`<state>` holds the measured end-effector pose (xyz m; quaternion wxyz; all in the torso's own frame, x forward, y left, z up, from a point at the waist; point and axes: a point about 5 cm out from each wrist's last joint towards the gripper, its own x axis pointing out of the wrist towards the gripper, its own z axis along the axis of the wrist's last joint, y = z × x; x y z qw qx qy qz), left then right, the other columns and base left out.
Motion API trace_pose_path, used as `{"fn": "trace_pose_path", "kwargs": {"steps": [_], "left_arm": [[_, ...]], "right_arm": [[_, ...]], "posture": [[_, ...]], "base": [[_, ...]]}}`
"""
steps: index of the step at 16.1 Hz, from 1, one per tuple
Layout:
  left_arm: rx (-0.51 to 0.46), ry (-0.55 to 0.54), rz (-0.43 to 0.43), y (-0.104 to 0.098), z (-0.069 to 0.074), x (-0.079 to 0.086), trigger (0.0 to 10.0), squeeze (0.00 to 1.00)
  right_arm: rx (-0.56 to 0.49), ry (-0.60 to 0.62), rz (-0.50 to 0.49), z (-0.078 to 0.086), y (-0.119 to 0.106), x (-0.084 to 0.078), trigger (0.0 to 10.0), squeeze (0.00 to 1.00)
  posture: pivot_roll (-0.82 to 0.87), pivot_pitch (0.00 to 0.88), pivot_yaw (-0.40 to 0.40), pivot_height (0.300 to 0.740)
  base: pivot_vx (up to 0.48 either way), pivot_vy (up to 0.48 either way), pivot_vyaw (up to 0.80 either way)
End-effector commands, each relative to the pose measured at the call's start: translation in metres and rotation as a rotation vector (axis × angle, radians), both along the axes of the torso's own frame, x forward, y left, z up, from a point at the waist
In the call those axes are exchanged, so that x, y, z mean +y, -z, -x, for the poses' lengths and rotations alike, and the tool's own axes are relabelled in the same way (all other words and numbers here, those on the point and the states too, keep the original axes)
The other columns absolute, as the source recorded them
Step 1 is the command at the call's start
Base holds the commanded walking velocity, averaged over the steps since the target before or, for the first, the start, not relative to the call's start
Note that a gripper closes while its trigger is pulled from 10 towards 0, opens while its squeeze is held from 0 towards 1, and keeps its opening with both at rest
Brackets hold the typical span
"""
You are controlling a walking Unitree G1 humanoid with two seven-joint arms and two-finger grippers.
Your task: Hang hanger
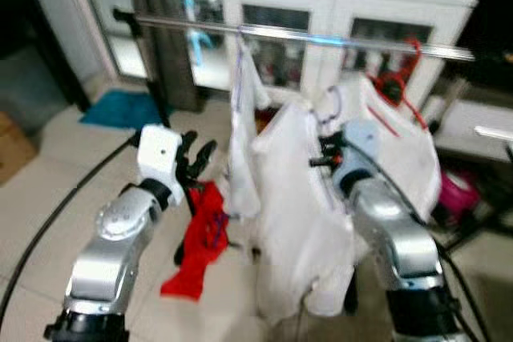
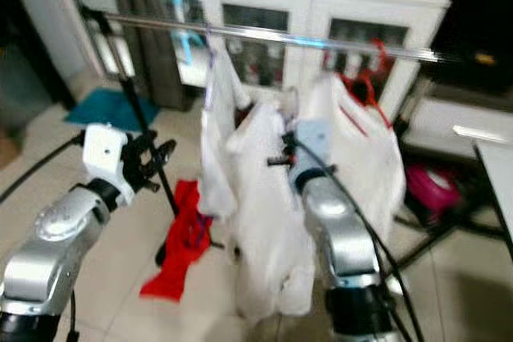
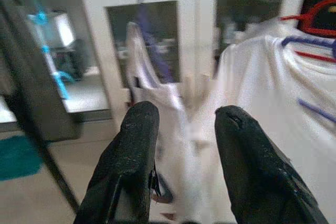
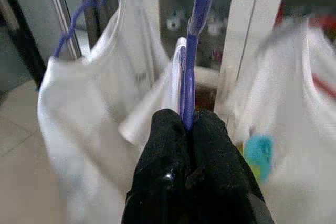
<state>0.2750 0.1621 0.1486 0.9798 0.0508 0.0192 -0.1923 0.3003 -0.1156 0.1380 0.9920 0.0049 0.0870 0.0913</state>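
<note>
1. Right gripper (image 4: 188, 129): we have its fingers closed on the blue hanger (image 4: 193, 51), gripped low on the neck. The hanger's long axis runs straight up and away from the fingertips.
2. Hanger: thin blue plastic carrying a white shirt (image 1: 300, 198), which drapes below and around our right arm. The hook end is blurred in the head views, so we cannot tell whether it has reached the rail (image 1: 321, 35).
3. Key relation: the rail lies above and beyond the right gripper, running crosswise. We judge the next move to be a lift and reach forward that drops the hook over the rail.
4. Left gripper (image 3: 181, 129): fingers spread apart and holding nothing. It is raised left of the shirts, well apart from the hanger. The right arm is the one nearer the hanger.
5. On the rail: a white garment (image 1: 244, 118) on its own blue hanger to the left, and another white shirt (image 1: 401, 142) on a red hanger (image 1: 397, 86) to the right. We judge the gap between them the likely slot.
6. Floor: a red cloth (image 1: 200, 246) lies below the rail
</note>
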Motion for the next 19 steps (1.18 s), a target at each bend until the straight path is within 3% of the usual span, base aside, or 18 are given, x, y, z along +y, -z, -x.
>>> {"fn": "trace_pose_path", "kwargs": {"steps": [1, 3, 10, 12, 15, 19], "left_arm": [[-0.012, -0.014, -0.018, -0.004, -0.001, 0.006, 10.0, 0.0], [-0.006, 0.014, -0.017, -0.004, -0.001, 0.005, 10.0, 0.0], [-0.013, 0.175, -0.002, -0.011, 0.011, -0.003, 10.0, 0.0], [0.013, 0.266, -0.011, -0.015, 0.018, -0.005, 10.0, 0.0], [0.022, 0.331, -0.032, -0.02, 0.022, -0.005, 10.0, 0.0], [0.026, 0.356, -0.044, -0.023, 0.026, -0.001, 10.0, 0.0]], "right_arm": [[-0.091, -0.038, -0.011, -0.002, -0.018, 0.012, 10.0, 0.0], [-0.149, 0.003, 0.007, -0.01, -0.03, 0.009, 10.0, 0.0], [-0.215, 0.053, 0.053, -0.042, -0.055, 0.006, 10.0, 0.0], [-0.139, 0.055, 0.121, -0.068, -0.055, 0.01, 10.0, 0.0], [-0.041, 0.093, 0.099, -0.085, -0.048, 0.006, 10.0, 0.0], [0.008, 0.133, 0.09, -0.102, -0.051, 0.0, 10.0, 0.0]], "posture": [[-0.01, 0.0, 0.0, 0.74], [0.0, 0.0, -0.005, 0.74], [0.02, 0.0, -0.017, 0.74], [0.02, 0.0, -0.033, 0.74], [0.02, 0.011, -0.04, 0.74], [0.03, 0.033, -0.043, 0.74]], "base": [[0.458, 0.0, 0.0], [0.454, 0.0, 0.0], [0.0, 0.0, 0.0], [0.0, 0.0, 0.0], [0.0, 0.0, 0.0], [0.0, 0.0, 0.0]]}}
